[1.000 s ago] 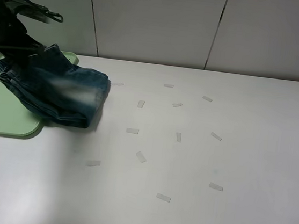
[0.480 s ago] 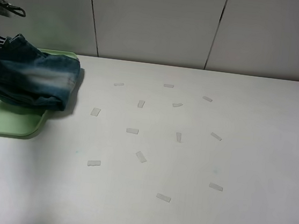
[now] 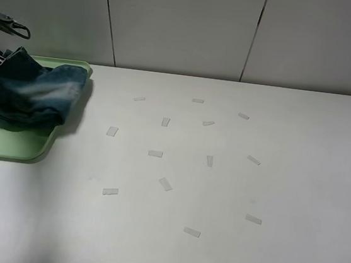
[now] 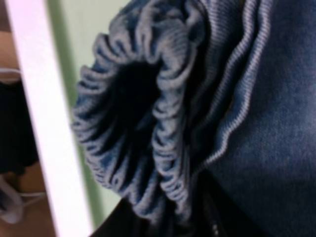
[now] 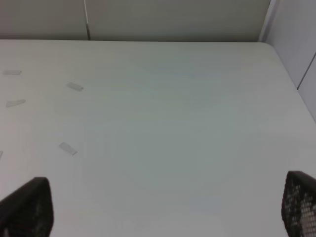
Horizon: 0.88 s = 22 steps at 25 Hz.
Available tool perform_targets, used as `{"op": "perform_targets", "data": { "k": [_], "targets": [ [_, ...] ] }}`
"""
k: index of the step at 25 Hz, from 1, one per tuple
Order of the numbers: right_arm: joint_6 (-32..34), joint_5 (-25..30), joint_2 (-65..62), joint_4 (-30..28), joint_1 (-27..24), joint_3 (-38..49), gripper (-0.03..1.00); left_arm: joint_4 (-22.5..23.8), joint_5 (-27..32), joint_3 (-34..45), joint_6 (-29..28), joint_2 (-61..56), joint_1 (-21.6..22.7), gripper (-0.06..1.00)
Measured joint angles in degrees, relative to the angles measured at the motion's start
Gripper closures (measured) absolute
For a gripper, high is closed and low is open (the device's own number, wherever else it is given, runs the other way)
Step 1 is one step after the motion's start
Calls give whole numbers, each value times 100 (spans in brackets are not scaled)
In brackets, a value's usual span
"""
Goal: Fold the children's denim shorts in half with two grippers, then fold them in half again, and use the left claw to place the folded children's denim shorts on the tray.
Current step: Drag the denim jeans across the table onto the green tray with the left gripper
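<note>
The children's denim shorts (image 3: 30,96) are seen at the upper left of the high frame as a folded bundle, so both folds are judged done. The bundle is lying largely over the pale-green tray (image 3: 15,150), with its right edge hanging past the tray's rim above the white table (image 3: 231,195). The placing step is judged nearly finished; release and withdrawal are left.

The left tool is barely shown at the frame's left edge, and whether the gathered waistband (image 4: 143,123) is pinched by it cannot be told; in the left wrist view only ruffled elastic and denim are shown close up.

The right tool (image 5: 158,207) is held spread wide over bare table, nothing being gripped. Small strips of tape (image 3: 155,153) are scattered across the middle of the table.
</note>
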Motion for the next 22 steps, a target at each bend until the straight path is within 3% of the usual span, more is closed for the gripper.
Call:
{"op": "perform_targets", "data": {
  "k": [8, 15, 22],
  "targets": [
    [0, -5, 0, 0, 0, 0, 27, 229, -145, 0, 17, 0, 12, 76],
    [0, -5, 0, 0, 0, 0, 27, 732, -340, 0, 21, 0, 12, 76],
    [0, -5, 0, 0, 0, 0, 27, 774, -435, 0, 21, 0, 12, 76]
  ]
}}
